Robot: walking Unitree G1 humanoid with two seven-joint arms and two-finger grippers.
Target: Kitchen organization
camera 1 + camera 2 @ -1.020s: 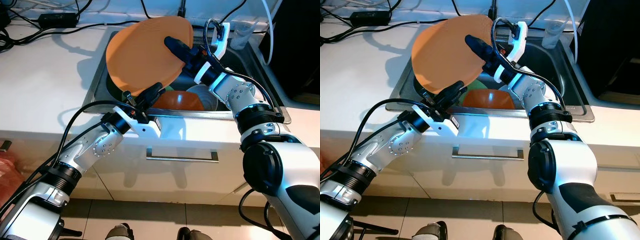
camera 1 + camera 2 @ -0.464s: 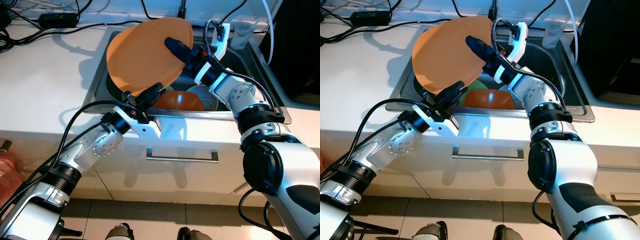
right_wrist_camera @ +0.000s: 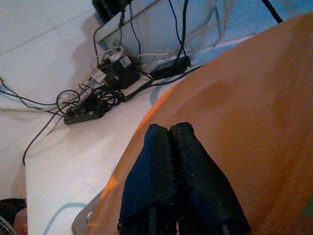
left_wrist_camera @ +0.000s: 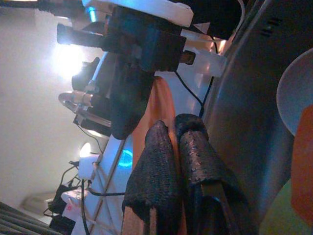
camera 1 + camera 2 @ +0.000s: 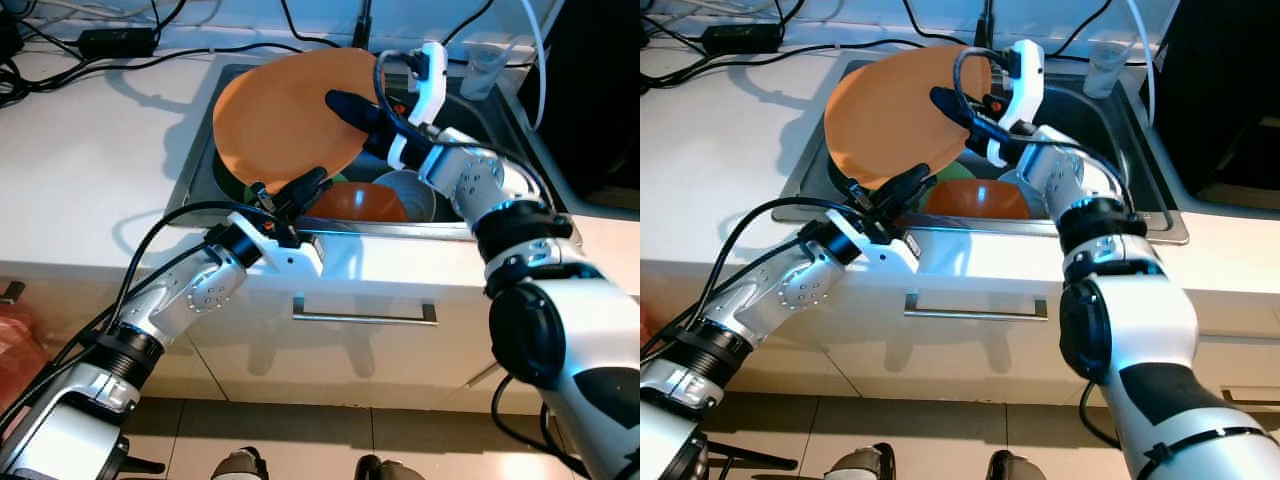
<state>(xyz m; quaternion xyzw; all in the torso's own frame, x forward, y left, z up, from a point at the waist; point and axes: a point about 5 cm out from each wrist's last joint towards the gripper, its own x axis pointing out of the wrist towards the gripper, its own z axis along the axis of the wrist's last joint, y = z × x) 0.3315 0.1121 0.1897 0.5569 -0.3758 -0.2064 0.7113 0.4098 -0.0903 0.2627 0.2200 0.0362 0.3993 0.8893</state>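
A large orange plate (image 5: 285, 115) is held tilted above the sink (image 5: 480, 115), its face toward the camera and its far edge over the sink's back rim. The left gripper (image 5: 298, 192) comes up from the sink's front edge and grips the plate's lower rim; in the left wrist view its two fingers (image 4: 161, 166) are closed on the thin orange edge. The right gripper (image 5: 352, 108) reaches across from the sink's right side, its fingers pressed together and lying flat on the plate's upper face; in the right wrist view the fingers (image 3: 181, 181) rest side by side on the orange surface, nothing between them.

Inside the sink, below the plate, sit an orange bowl (image 5: 360, 203) near the front wall and a white bowl (image 5: 410, 192) just beside it, with something green (image 5: 335, 178) at the plate's lower edge. Black cables (image 5: 120, 60) and a power brick (image 5: 116, 40) lie on the white counter (image 5: 80, 150) left of the sink. A clear cup (image 5: 484, 68) stands at the sink's back right corner.
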